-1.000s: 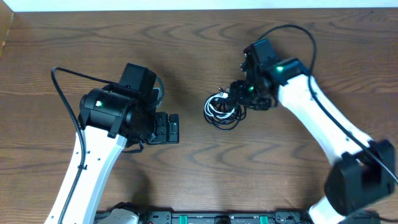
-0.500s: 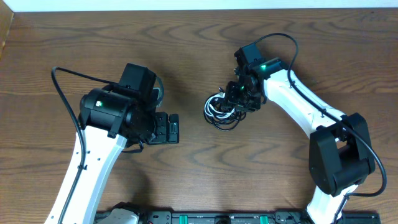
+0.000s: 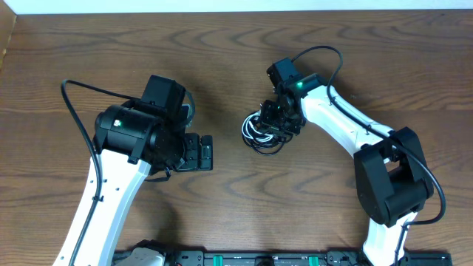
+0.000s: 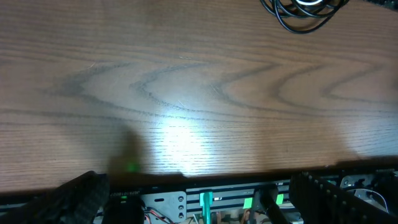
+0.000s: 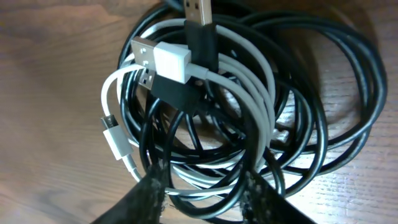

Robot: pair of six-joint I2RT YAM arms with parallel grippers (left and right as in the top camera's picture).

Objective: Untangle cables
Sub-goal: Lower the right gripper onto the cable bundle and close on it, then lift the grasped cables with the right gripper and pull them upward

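Tangled black and white cables [image 3: 259, 133] at centre of bench [image 3: 244, 214], right fingers [image 5: 152, 196] straddling strands, grip unclear, left fingers [image 4: 78, 196] released wide, centre-left

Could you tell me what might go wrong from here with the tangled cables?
The right end effector straddles loops of the black cables and the white cable at once, so a pinch there may lift everything together or tighten the tangle. The left end effector sits open, away from them, so nothing pins them; a pull could drag them all along.
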